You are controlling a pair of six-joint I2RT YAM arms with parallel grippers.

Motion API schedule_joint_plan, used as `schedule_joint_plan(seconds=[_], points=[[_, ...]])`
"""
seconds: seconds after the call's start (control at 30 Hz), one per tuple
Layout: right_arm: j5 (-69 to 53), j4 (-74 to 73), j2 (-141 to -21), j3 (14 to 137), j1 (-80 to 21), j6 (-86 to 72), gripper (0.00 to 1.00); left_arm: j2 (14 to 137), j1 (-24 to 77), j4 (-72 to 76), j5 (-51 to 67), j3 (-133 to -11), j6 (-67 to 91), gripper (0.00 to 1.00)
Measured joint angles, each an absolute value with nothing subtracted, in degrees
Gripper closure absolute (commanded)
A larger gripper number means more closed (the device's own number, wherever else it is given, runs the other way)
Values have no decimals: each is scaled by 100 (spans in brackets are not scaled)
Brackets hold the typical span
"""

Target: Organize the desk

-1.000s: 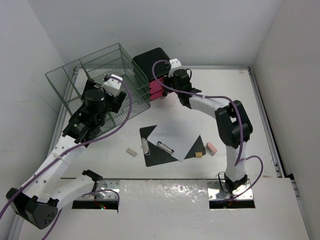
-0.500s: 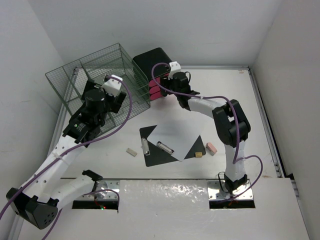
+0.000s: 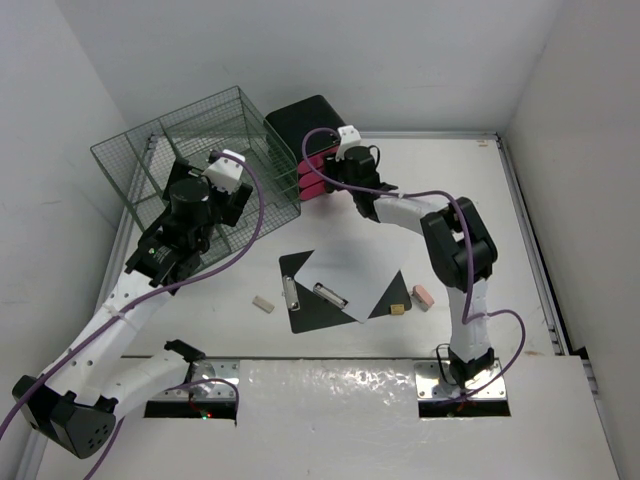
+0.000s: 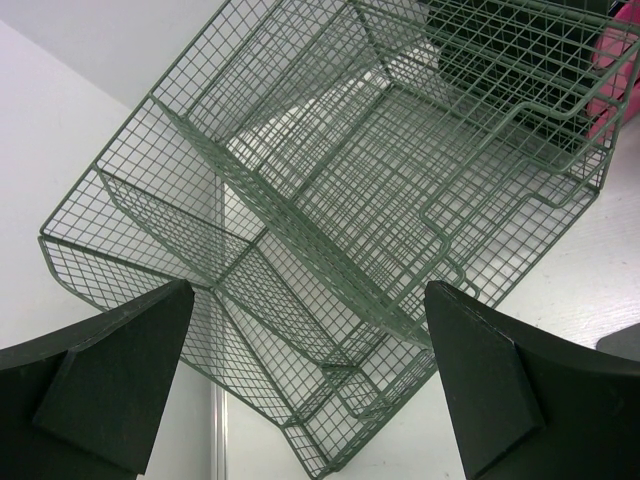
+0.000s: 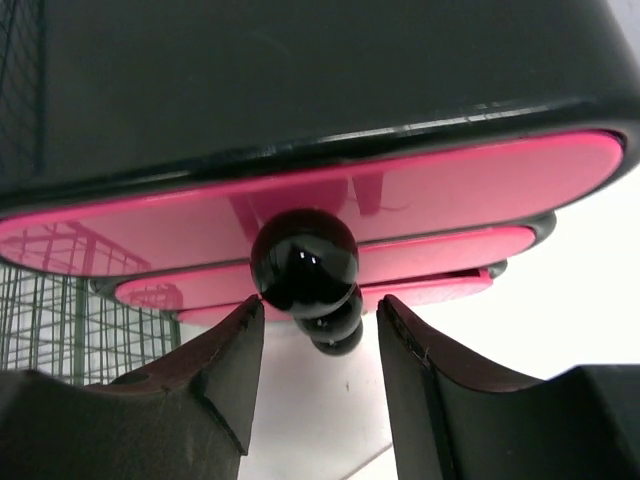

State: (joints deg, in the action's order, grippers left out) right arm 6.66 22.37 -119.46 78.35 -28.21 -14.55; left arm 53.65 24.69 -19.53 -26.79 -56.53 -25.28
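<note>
**A:** Where does the worktop [image 3: 460, 165] sit?

**B:** It fills the middle of the top view, white and flat. It runs from the 2 arm bases at the near edge to the far wall, with thin rails down its sides.

**A:** Start at the left, then.

**B:** A green wire rack [image 3: 195, 140] stands at the far-left corner, tilted in the left wrist view. The left end effector [image 4: 308, 300] hangs in front of it with its fingers [image 4: 110, 380] wide apart and nothing between them.

**A:** And further in?

**B:** A small beige block [image 3: 263, 303] lies alone on the worktop, near the front. Just right of it is a black clipboard [image 3: 300, 315] with a white sheet [image 3: 345, 280] lying skewed across it.

**A:** What is behind that?

**B:** A black box [image 3: 305, 125] stands beside the rack, with 3 pink drawer fronts [image 5: 450, 185] stacked one under another. The right end effector [image 5: 318, 340] is up against them. Its fingers are apart, 1 on each side of a glossy black knob [image 5: 303, 260] on the top drawer. I cannot tell whether they touch it.

**A:** Anything further right?

**B:** A tan cube [image 3: 398, 309] sits at the clipboard's right corner, and a pink eraser [image 3: 423, 296] lies just beside it, close to the right arm.
</note>
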Motion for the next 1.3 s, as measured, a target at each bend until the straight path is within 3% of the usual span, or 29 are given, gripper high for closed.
schedule_joint_plan(seconds=[0.43,0.53,0.57,0.7,1.0,1.1,1.13,1.3], points=[[642,2097,-12383,8274,-2821,-1463,62,5365,2469,-1953,-2674,-5653,-2528,0],[650,2095,-12383,8272,-2801,-1468,75,5365,2469,-1955,-2672,-5653,-2530,0],[668,2126,-12381,8248,-2788,-1463,84,5365,2469,-1955,-2668,-5653,-2530,0],[687,2543,-12331,7955,-2783,-1520,100,5365,2469,-1966,-2598,-5653,-2530,1],[631,3140,-11380,6322,-2777,-1684,100,5454,2469,-2307,-1750,-5655,-2674,0],[598,3301,-11096,5848,-2773,-1741,95,5544,2469,-2488,-1317,-5655,-2801,0],[591,3326,-11030,5741,-2773,-1756,84,5557,2469,-2585,-1127,-5655,-2847,0],[497,3253,-10728,5341,-2759,-1811,48,5610,2497,-3157,-137,-5655,-3153,0]])
